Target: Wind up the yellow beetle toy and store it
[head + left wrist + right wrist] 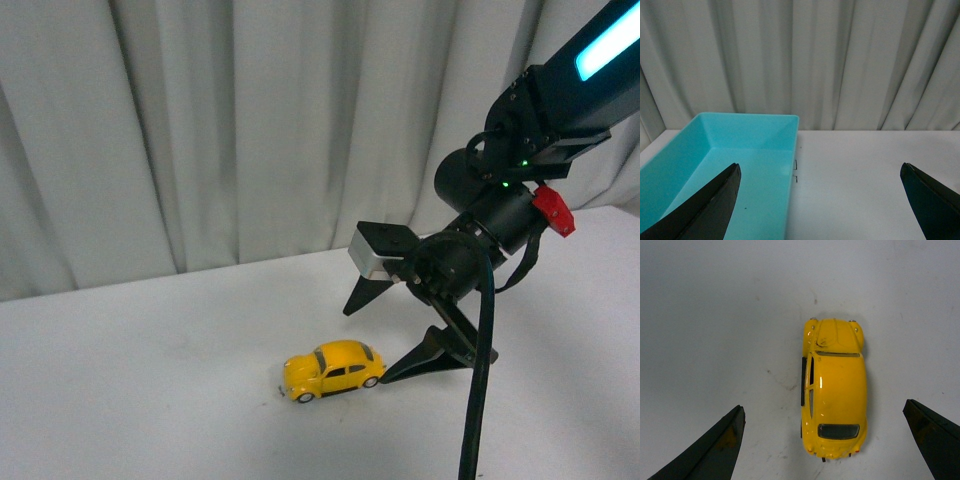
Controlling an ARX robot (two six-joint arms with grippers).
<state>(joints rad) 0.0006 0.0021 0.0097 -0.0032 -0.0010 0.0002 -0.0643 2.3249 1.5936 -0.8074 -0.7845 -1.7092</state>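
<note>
The yellow beetle toy (333,370) stands on its wheels on the white worktop (150,390), free of any grip. The right pincer (365,347) hangs just behind and above the toy, spread wide and empty. Its lower finger (420,358) ends close beside the toy's rear wheel; whether it touches cannot be told. In the right wrist view the fingers flank the toy's two long sides, and the toy sits nearer one finger than the other.

The left pincer (820,167) is also spread wide and holds nothing. It faces a turquoise bin (747,131), probably the storage place. Where the bin lies from the toy cannot be told, since no view shows both.

The task looks barely begun: no grasp, no winding. The main risk is the off-centre approach. If the right pincer closes as it stands, one finger would likely meet the toy first and skid it sideways. A nudge at the rear wheel could roll the toy forward, away from the pincer. The glossy, rounded shell could also slip out of a high grip.
</note>
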